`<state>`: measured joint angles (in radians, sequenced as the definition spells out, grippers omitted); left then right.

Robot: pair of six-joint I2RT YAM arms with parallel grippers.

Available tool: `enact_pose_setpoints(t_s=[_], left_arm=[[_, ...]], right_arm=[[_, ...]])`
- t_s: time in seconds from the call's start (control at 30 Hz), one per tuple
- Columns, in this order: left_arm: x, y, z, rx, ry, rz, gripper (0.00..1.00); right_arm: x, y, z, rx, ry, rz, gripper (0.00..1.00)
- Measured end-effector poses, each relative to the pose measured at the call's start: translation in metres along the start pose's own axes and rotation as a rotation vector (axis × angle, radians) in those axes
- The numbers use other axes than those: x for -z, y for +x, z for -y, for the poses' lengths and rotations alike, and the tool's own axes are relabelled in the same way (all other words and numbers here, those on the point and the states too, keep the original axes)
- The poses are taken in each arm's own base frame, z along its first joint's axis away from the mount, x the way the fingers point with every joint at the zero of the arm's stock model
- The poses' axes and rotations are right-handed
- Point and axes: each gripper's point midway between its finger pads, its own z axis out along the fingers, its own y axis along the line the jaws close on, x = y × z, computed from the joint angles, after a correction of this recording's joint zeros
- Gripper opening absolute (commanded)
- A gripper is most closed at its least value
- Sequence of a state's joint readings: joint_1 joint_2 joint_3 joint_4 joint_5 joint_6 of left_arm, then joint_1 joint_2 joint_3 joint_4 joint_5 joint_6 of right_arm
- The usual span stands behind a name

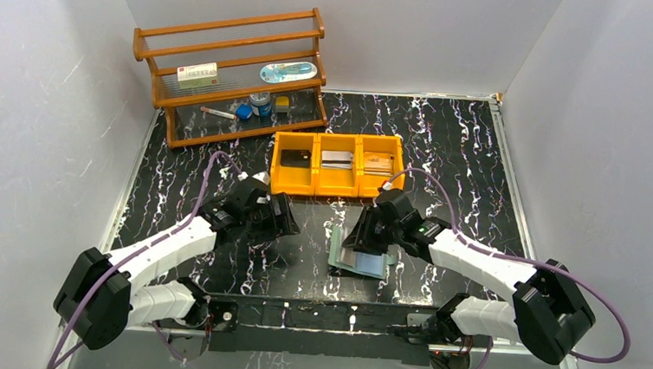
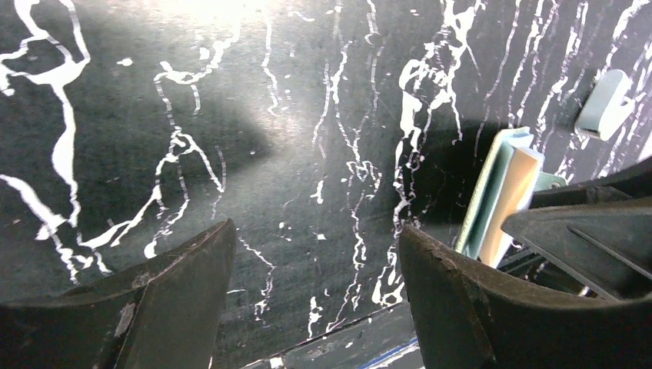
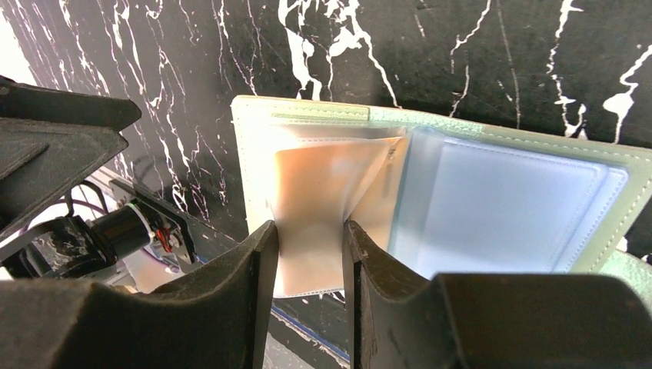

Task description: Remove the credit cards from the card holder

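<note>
Right gripper (image 3: 307, 231) closing on a clear inner sleeve of the card holder (image 3: 507, 207), which lies open just ahead. Left gripper (image 2: 317, 231) open above the table (image 2: 154, 115).

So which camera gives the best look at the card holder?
Right wrist: the card holder fills the frame, lying open, one sleeve between the right gripper's still-parted fingers. Top external shows it small, partly hidden; left wrist only its edge.

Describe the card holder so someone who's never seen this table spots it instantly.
Find the orange three-compartment bin mid-table. Just in front of its right end, toward the arms, the card holder lies open under the right claw, which is closing on one sleeve. Nothing else is pale green and flat with clear pockets.
</note>
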<state>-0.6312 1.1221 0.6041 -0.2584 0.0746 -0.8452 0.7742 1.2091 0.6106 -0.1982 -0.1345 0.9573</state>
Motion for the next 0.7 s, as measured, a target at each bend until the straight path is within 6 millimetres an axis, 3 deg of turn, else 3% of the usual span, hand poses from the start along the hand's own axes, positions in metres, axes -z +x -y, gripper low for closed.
enact_pose_setpoints(t_s=[0.23,0.4,0.57,0.7], left_arm=[[-0.010,0.002,0.034,-0.040,0.139,-0.064,0.76],[-0.036,0.017,0.065,-0.102,0.203,-0.161,0.74],[-0.054,0.038,0.071,-0.122,0.202,-0.235,0.68],[-0.060,0.041,0.071,-0.104,0.202,-0.251,0.67]], right_arm=[[-0.001,0.002,0.011,-0.043,-0.006,-0.015,0.40],[-0.003,0.004,0.014,-0.061,-0.022,-0.024,0.40],[-0.005,0.007,0.021,-0.089,-0.022,-0.033,0.40],[-0.005,0.005,0.021,-0.096,-0.029,-0.032,0.40]])
